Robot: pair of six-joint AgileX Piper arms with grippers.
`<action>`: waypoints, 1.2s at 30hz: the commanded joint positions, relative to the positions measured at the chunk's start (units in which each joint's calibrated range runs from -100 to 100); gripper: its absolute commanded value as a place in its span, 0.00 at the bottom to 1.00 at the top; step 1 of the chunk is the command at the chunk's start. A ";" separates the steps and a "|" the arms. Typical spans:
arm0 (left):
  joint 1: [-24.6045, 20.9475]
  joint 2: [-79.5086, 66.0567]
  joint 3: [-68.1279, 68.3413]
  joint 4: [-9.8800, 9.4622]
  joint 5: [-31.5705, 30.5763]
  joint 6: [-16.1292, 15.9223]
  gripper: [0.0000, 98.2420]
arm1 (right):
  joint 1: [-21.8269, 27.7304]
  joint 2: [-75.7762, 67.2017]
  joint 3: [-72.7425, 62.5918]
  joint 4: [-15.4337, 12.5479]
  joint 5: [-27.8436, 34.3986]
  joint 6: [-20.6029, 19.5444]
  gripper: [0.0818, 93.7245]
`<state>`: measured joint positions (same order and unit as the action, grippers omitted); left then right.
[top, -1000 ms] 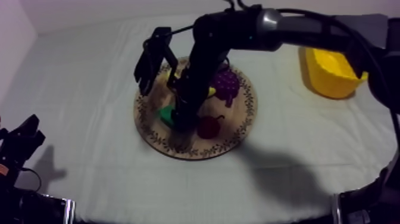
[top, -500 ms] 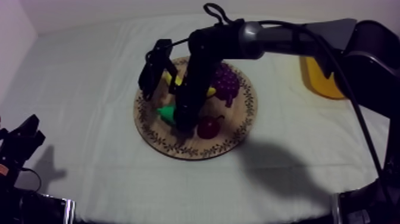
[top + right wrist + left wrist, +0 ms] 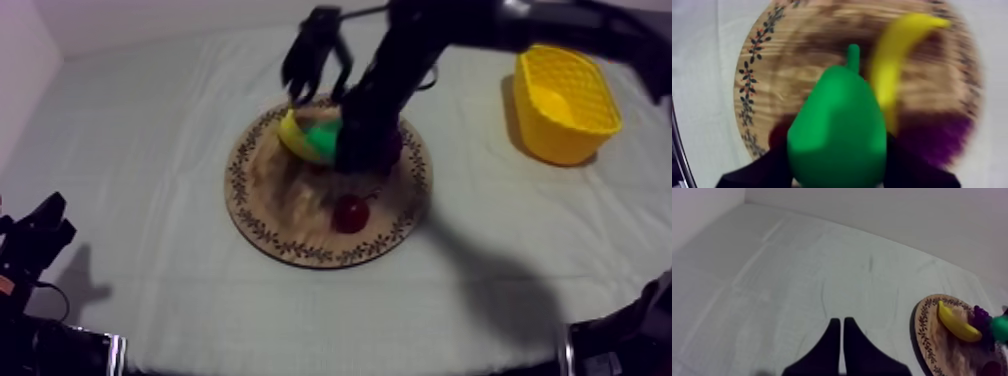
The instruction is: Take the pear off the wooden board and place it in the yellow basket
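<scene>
Gripping the pear [image 3: 837, 130] over the board [image 3: 797, 55], my right gripper [image 3: 837, 171] hides most of the grapes [image 3: 942, 140] from above; my left gripper [image 3: 842, 338] rests with fingers together.

A grey-white cloth [image 3: 150, 150] with faint fold lines covers the counter [image 3: 300, 330]. A pale, bare wall [image 3: 150, 20] runs along its far edge at 12 o'clock, and a second wall [image 3: 18, 70] closes the corner at 10 o'clock. Soft shadows [image 3: 480, 290] lie toward 5 and 8 o'clock.
</scene>
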<state>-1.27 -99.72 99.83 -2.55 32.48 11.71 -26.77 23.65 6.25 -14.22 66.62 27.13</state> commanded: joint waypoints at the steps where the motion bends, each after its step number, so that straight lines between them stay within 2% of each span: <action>1: 0.00 -0.02 -0.05 -0.01 0.01 -0.01 0.00 | 4.30 -12.89 1.43 -0.73 0.79 0.44 0.23; 9: 0.00 -0.02 -0.05 -0.01 0.01 -0.01 0.00 | 17.65 -29.02 4.46 -1.75 1.23 1.11 0.24; 15: 0.00 -0.02 -0.05 -0.01 0.01 -0.01 0.00 | 24.67 -35.75 11.58 0.09 -3.91 -1.13 0.24; 22: 0.00 -0.02 -0.05 -0.01 0.01 -0.01 0.00 | 27.23 -40.82 24.32 4.50 -14.95 -6.58 0.24; 29: 0.00 -0.02 -0.05 -0.01 0.01 -0.01 0.00 | 28.63 -39.17 29.41 7.64 -21.11 -12.49 0.24; 36: 0.00 -0.02 -0.05 -0.01 0.01 -0.01 0.00 | 29.85 -32.72 31.24 9.97 -26.35 -16.00 0.24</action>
<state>-1.27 -99.72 99.83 -2.55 32.48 11.71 2.81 -10.88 37.53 -4.58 41.24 12.02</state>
